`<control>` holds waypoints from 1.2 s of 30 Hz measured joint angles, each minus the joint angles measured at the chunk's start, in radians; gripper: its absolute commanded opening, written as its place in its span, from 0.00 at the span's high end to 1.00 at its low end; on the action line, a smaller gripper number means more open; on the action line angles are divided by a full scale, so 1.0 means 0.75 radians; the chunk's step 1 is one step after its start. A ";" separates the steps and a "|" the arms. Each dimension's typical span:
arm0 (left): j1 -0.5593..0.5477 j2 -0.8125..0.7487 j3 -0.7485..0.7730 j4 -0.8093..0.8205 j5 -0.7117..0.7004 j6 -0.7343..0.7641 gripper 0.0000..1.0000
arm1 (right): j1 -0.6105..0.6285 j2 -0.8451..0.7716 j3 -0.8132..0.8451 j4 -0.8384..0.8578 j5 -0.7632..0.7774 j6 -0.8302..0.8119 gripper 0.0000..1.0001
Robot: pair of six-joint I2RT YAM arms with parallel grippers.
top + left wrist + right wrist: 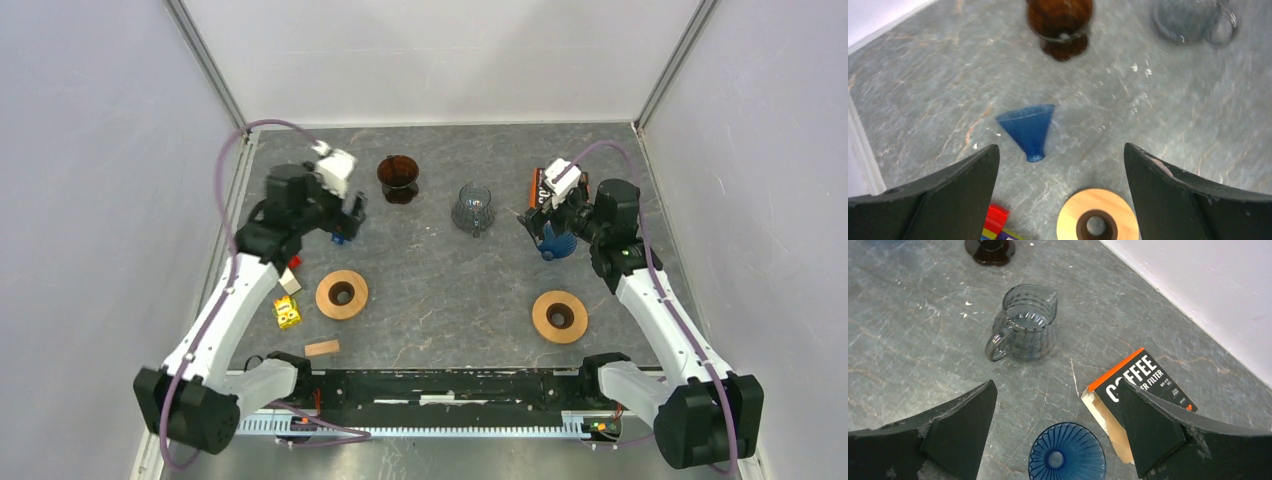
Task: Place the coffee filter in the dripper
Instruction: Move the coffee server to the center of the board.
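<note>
Coffee filter box (1143, 390), black with an orange edge, lay flat on the grey table (908, 340) near the far right wall. White capitals on it read "COFFEE", with "FILTER" in smaller letters beneath. The finer print further down was too small to read, and the right finger hid part of the lid. A pale tan side showed at the box's near end.

Just beside that end stood a blue ribbed dripper (1066, 452), mouth up. It sat below the right gripper (1057, 385), whose fingers were spread wide with nothing between them.

A grey glass jug (1025, 330) stood further out toward the table's middle. Beyond it was a dark brown dripper (1060, 22).

The left gripper (1060, 150) was likewise spread apart and empty. It hung above a second blue dripper (1029, 129), which lay on its side. A wooden ring (1098, 220) lay nearer the base, and another wooden ring (559, 316) lay on the right side. A yellow block (288, 314) and a small wooden block (321, 348) lay near the left arm.
</note>
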 measured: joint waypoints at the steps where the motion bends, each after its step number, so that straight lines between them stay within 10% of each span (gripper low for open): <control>1: -0.086 0.038 0.026 -0.041 -0.069 0.054 0.00 | 0.000 0.001 0.001 -0.011 -0.017 -0.019 0.02; 6: -0.349 0.208 0.000 -0.156 -0.253 0.215 0.00 | 0.000 0.006 0.000 -0.055 -0.066 -0.102 0.02; 24: -0.343 0.270 -0.106 0.073 -0.100 0.185 0.00 | 0.162 0.144 0.006 -0.165 0.056 -0.294 0.04; 36: -0.343 0.162 -0.165 0.188 -0.121 0.114 0.00 | 0.392 0.690 0.560 -0.323 0.229 -0.290 0.18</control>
